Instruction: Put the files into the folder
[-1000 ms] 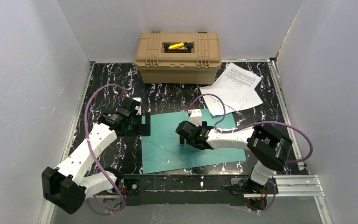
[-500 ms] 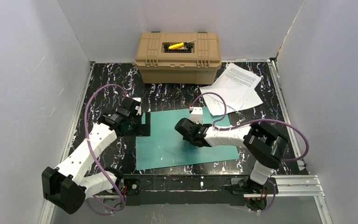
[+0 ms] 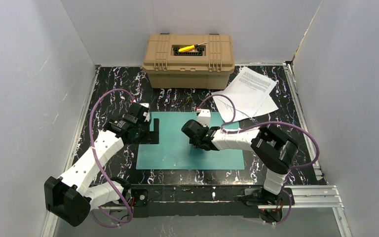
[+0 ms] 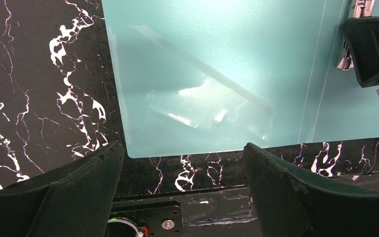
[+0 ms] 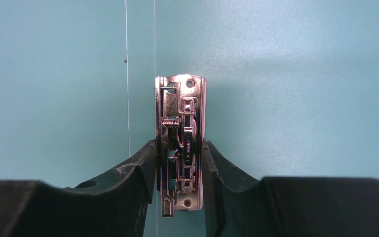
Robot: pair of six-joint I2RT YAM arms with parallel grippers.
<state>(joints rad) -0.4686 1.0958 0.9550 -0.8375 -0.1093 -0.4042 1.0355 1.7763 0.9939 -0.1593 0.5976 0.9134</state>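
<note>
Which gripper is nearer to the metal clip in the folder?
Right. The right gripper clamps the metal clip on both sides; the left gripper hangs open over the left edge of the folder, apart from the clip.

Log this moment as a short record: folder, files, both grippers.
folder: teal, open flat on the table
metal clip: inside the folder, beside its fold lines
right gripper: shut on the metal clip
left gripper: open, at the folder's left edge, holding nothing
files: white printed sheets, far right, outside the folder
toolbox: tan, at the back, yellow tool on top
</note>
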